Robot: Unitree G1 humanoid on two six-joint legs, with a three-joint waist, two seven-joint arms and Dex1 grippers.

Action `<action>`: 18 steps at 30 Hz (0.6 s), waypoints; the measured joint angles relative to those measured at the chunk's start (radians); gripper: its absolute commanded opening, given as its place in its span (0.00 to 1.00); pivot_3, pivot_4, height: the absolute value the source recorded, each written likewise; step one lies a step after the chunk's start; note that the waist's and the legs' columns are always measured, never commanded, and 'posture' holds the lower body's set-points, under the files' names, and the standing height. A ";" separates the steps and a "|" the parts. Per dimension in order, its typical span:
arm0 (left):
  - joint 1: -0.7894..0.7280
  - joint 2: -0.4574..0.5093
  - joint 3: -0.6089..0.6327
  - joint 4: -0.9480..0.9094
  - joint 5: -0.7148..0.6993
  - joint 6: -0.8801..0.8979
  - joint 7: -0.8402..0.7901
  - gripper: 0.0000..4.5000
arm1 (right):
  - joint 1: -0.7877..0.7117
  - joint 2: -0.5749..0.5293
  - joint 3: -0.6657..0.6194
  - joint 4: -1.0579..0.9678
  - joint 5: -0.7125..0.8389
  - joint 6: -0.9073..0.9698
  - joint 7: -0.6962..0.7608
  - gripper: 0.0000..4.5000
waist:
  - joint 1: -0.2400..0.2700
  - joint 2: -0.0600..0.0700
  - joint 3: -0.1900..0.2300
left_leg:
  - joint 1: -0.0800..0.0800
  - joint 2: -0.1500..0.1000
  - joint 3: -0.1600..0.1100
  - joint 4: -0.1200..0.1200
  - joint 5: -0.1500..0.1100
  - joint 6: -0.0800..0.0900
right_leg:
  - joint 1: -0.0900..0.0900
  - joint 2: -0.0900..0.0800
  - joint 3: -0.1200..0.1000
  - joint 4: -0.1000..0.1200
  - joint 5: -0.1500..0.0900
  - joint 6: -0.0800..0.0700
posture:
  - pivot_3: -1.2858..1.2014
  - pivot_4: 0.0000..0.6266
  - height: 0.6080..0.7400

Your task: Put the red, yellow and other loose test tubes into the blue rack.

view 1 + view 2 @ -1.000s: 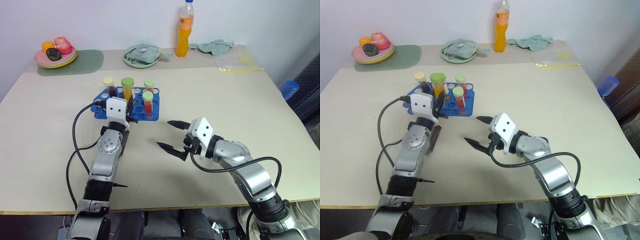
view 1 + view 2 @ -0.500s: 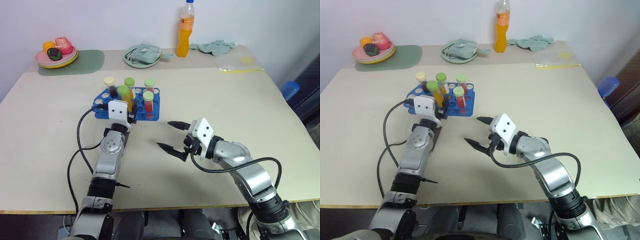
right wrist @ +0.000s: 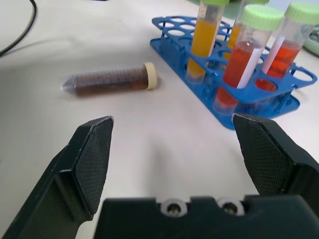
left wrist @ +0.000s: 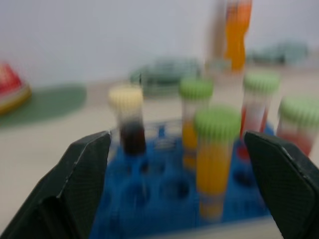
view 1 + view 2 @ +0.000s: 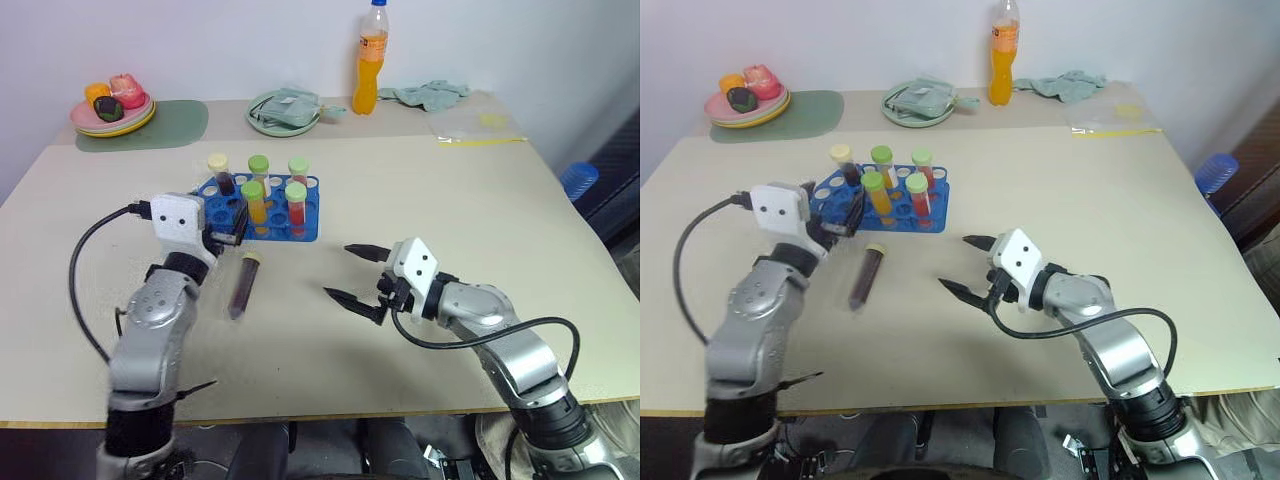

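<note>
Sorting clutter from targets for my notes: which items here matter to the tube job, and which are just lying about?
Job: blue rack with five tubes standing in it; loose dark tube lying on the table.

Lying about: orange drink bottle, pale green plate, cloth, plate of toy food.

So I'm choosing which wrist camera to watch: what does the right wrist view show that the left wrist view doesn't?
Right wrist view: a loose dark brown tube with a cream cap lying on the table beside the blue rack. Left wrist view: a cream-capped dark tube standing in the rack, and the orange bottle behind. Both: the rack with green-capped yellow and red tubes, between open fingers.
</note>
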 measured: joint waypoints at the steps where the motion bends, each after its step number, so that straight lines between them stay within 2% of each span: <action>1: -0.015 0.006 0.016 -0.042 -0.037 0.140 0.005 0.97 | -0.005 -0.022 -0.015 0.000 0.012 0.005 0.019 0.94 | 0.001 0.000 0.000 | 0.000 0.000 0.000 0.000 0.000 0.000 | 0.000 0.000 0.000 0.000 0.000 0.000 | 0.52 0.24 1.00; 3: -0.109 0.049 0.005 -0.076 -0.092 0.466 0.005 0.97 | -0.027 -0.064 -0.038 0.000 0.030 0.013 0.062 0.94 | 0.002 -0.001 0.001 | 0.000 0.000 0.000 0.000 0.000 0.000 | 0.001 0.001 -0.003 0.000 0.000 0.000 | 0.52 0.24 1.00; 4: -0.162 0.105 -0.027 -0.072 -0.120 0.595 0.003 0.97 | -0.037 -0.073 -0.044 0.000 0.034 0.012 0.079 0.94 | -0.001 -0.001 0.001 | 0.000 0.000 0.000 0.001 0.000 0.000 | 0.001 0.001 -0.003 0.001 0.000 0.000 | 0.52 0.24 1.00; 6: -0.246 0.177 -0.073 -0.032 -0.201 0.748 0.017 0.97 | -0.049 -0.087 -0.049 0.001 0.040 0.008 0.104 0.94 | -0.005 0.000 0.000 | 0.001 0.000 0.000 0.000 0.000 0.000 | 0.001 0.001 -0.002 0.001 0.000 0.000 | 0.52 0.24 1.00; 10: -0.354 0.313 -0.210 0.139 -0.446 0.803 0.124 0.97 | -0.055 -0.085 -0.045 0.010 0.040 -0.002 0.119 0.94 | -0.007 0.000 0.001 | 0.001 0.001 -0.001 -0.001 0.000 0.000 | 0.000 0.001 0.000 0.001 0.000 0.000 | 0.52 0.24 1.00; 15: -0.408 0.333 -0.267 0.272 -0.732 0.803 0.357 0.97 | -0.055 -0.073 -0.042 0.001 0.040 0.001 0.106 0.94 | 0.000 -0.001 0.001 | 0.001 0.001 -0.001 -0.001 0.000 0.000 | 0.000 0.000 0.001 0.000 0.000 0.000 | 0.52 0.24 1.00; 18: -0.419 0.346 -0.272 0.312 -0.870 0.803 0.488 0.79 | -0.037 -0.073 -0.040 -0.016 0.039 0.006 0.094 0.94 | 0.001 -0.001 0.001 | 0.001 0.000 -0.001 -0.001 0.000 0.000 | 0.000 -0.001 0.001 0.000 0.000 0.000 | 0.52 0.24 1.00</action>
